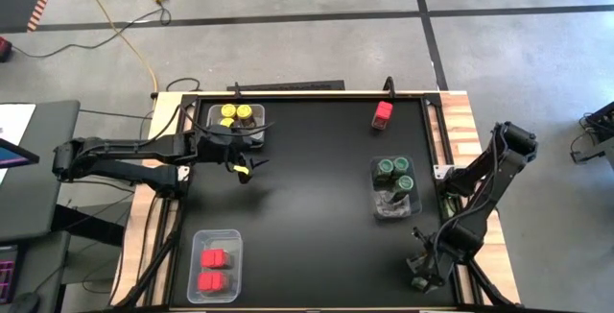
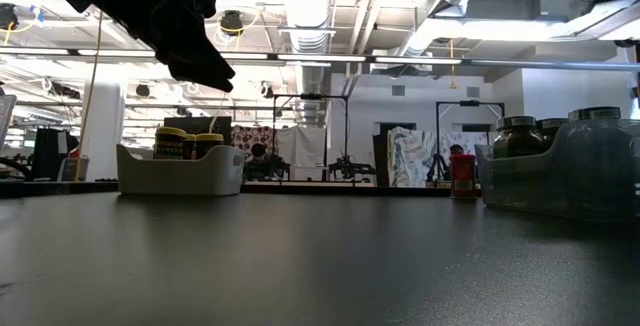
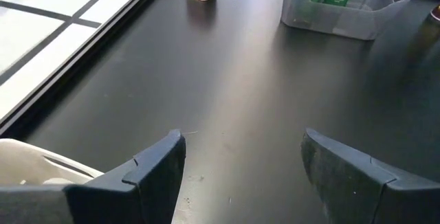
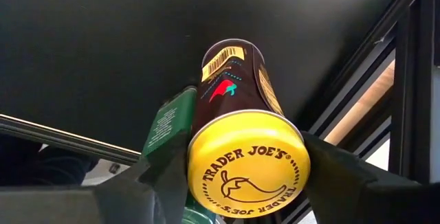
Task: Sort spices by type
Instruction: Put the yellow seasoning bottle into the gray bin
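Note:
A dark jar with a round yellow lid [image 4: 247,162] stands between the fingers of my right gripper [image 1: 420,267], which is shut on it at the table's near right corner. A green-labelled jar [image 4: 167,122] is right beside it. A red spice container [image 1: 383,113] stands alone at the far right. Yellow-lidded jars sit in a clear bin [image 1: 257,132] at the far left, green-lidded jars in a bin [image 1: 393,207] at the right, and red ones in a bin [image 1: 195,284] at the near left. My left gripper [image 3: 240,162] hangs open above the table, next to the yellow-lid bin. My right gripper has the yellow-lidded jar by its top, one finger [image 4: 161,183] on each of two opposite sides of the lid's rim [image 4: 196,176]. The fingers come from above, pointing steeply down. The jar stands upright, its barcoded lower end [image 4: 223,56] toward the black table top.
A black rail [image 4: 385,93] and wooden edge run along the table's right side close to my right gripper. The middle of the black table [image 1: 307,198] lies bare between the three bins.

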`<state>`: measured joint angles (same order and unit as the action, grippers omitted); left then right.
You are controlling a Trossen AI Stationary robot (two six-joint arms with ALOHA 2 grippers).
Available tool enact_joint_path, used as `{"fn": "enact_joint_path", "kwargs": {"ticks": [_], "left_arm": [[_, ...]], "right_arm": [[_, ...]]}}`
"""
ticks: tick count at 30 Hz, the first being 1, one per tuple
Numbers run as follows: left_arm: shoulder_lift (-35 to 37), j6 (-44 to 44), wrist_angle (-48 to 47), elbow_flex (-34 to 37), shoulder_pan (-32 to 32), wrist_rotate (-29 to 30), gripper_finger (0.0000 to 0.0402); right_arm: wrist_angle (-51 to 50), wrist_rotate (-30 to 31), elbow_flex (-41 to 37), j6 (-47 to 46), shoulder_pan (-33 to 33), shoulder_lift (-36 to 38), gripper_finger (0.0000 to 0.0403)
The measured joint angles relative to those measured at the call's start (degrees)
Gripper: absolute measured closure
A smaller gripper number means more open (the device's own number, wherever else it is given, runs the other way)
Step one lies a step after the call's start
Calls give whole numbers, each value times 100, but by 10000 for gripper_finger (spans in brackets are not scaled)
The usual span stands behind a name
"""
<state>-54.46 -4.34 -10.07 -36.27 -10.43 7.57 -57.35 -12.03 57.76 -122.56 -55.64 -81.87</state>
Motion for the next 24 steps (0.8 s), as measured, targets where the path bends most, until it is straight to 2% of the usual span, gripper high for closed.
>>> {"fn": "enact_joint_path", "kwargs": {"ticks": [8,13,17,24], "left_arm": [[0,0,7,0,-1,0,125],[0,0,11,2,-1,0,125],[0,0,13,1,-1,0,125],[2,2,-41,-57,-1,-1,125]], "right_arm": [[-436,239,456,457,260,4,149],[-1131,838,1099,1212,683,13,149],[-1287,1684,1556,2282,1276,13,149],[-1017,2059,1950,4908,2948,13,149]]}}
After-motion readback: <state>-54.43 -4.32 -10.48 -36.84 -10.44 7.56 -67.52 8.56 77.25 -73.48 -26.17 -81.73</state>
